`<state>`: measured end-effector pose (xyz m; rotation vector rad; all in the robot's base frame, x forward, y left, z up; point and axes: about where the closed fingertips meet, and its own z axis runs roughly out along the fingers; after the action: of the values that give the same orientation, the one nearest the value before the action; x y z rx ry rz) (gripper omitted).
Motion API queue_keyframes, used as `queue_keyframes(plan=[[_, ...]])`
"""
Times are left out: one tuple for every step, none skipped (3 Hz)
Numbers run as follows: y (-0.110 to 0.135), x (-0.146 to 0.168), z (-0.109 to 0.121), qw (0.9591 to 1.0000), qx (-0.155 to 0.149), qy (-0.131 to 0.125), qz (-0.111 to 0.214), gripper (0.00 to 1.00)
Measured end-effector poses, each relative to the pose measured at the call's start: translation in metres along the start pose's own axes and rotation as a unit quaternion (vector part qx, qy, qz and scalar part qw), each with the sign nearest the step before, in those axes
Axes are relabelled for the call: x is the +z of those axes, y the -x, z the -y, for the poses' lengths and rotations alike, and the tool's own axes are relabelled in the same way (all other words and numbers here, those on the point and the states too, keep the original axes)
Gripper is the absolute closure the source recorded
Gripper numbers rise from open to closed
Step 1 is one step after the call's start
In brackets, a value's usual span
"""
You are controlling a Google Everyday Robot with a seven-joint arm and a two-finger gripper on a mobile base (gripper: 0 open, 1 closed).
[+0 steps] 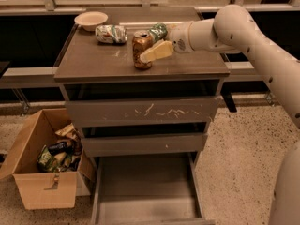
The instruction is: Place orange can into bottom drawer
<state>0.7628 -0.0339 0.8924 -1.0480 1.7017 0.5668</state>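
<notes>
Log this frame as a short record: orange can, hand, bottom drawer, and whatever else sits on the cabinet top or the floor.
orange can: upright on the cabinet top, near its middle
hand: at the orange can's right side, level with it
bottom drawer: pulled out; orange can not yet in it
other items on top: bowl, green-and-white can on its side, green can behind the hand
floor: open cardboard box left of the cabinet
</notes>
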Motion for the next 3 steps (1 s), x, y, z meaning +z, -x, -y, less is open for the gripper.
queue_keyframes(plan=[[0.012, -0.006, 0.004, 1.0, -0.007, -0.001, 0.005, 0.0], [0.024, 0.003, 0.002, 0.9998, -0.01, 0.012, 0.014, 0.0], [0.028, 0.016, -0.003, 0.9995, -0.008, 0.026, 0.014, 0.16]])
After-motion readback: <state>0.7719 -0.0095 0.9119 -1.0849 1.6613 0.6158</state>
